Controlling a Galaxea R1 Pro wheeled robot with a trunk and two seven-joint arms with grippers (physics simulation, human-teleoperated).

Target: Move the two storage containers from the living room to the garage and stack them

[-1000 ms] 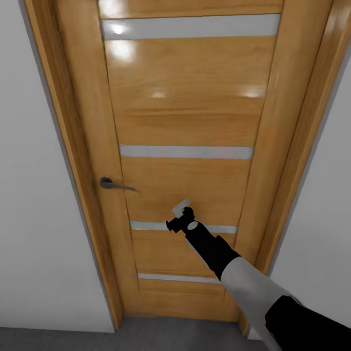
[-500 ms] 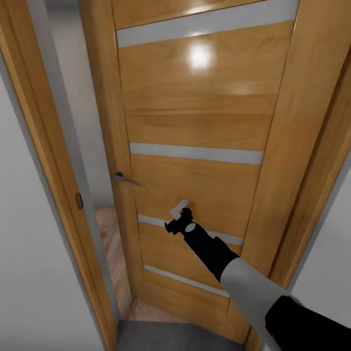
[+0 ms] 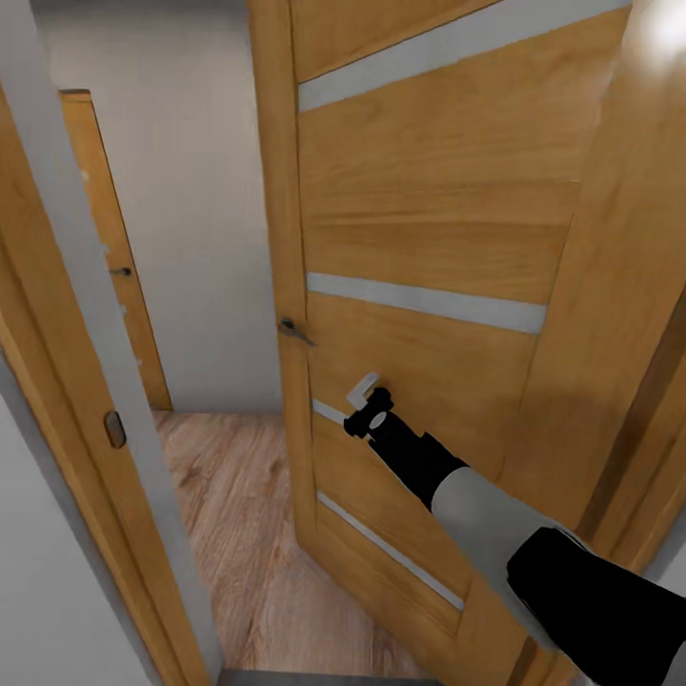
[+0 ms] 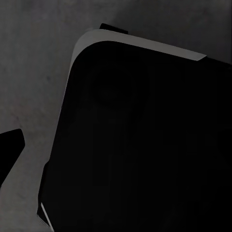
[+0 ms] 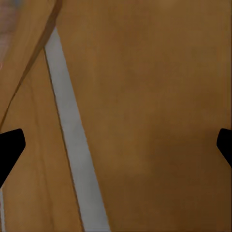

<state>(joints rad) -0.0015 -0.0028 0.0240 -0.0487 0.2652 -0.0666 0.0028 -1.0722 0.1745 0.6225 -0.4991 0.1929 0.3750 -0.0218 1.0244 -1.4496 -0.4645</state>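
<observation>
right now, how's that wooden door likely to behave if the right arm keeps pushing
The door probably swings stiffly as one rigid slab, since it already stands ajar with wood flooring beyond. Its glossy face looks slippery, so the right gripper may slide across it.

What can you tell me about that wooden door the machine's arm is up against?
The wooden door is honey-brown with a glossy, varnished look, crossed by narrow pale grey strips between its panels. A small dark metal lever handle sits near its free edge. It stands partly open, swung away from the frame, showing light wood-plank flooring beyond. The right end effector is held against its face, just below the handle's height.
</observation>
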